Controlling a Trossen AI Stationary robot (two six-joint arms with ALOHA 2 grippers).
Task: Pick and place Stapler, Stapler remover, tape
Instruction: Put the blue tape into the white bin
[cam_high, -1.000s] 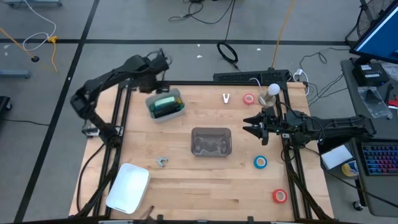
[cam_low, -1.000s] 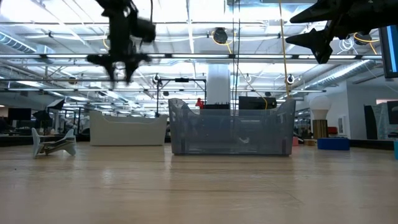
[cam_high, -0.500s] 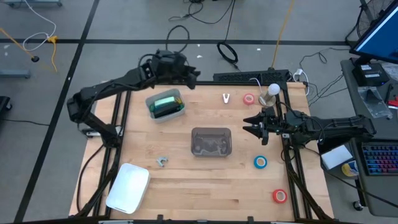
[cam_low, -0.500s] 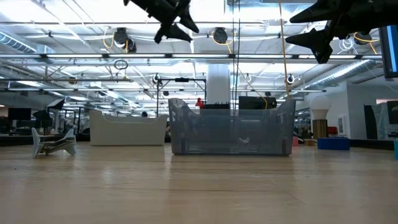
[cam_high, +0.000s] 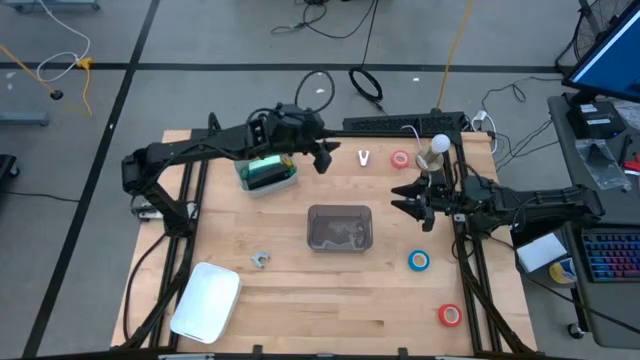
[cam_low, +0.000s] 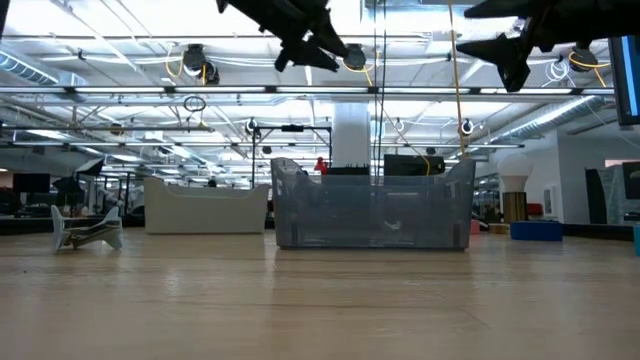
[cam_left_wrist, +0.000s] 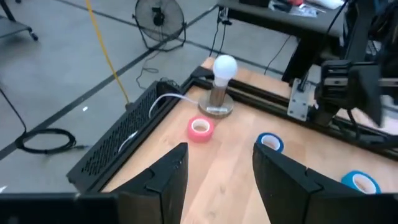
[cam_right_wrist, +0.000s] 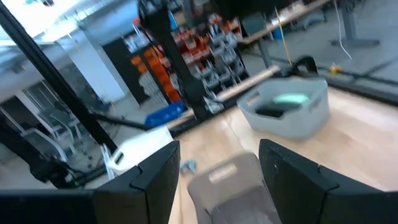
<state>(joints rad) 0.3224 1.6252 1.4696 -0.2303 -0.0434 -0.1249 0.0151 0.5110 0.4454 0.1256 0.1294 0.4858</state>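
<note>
Left gripper (cam_high: 322, 158) raised above the far side of the table (cam_high: 300, 270), just past the pale bin (cam_high: 266, 170), with fingers (cam_left_wrist: 163, 180) parted partway and nothing between them. Through that gap in the left wrist view: bare wood, a pink tape roll (cam_left_wrist: 201, 129) near a white bulb on a stand (cam_left_wrist: 217, 93), and two blue tape rolls (cam_left_wrist: 269, 142) farther along. Held high in the low view too, clear of everything on the table.

Right gripper (cam_high: 408, 203) lifted over the table's right side, beside the clear bin (cam_high: 340, 228), fingers (cam_right_wrist: 155, 177) likewise parted and empty, touching nothing.

Mint-green stapler (cam_high: 265, 169) lying inside the pale bin at the far left of the table, also seen from the right wrist view as a green bar in that bin (cam_right_wrist: 291, 99). Small grey staple remover (cam_high: 261, 260) on bare wood at the near left, close to the white tray (cam_high: 205, 300); in the low view, standing alone at the left (cam_low: 88, 229). Tape rolls spread over the right half: pink one at the far edge (cam_high: 401, 159), blue one (cam_high: 419, 261) nearer, red one (cam_high: 450, 315) at the near right corner, all flat on the wood and well apart. Small white clip-like thing (cam_high: 364, 157) lying between the pale bin and the pink roll.
</note>
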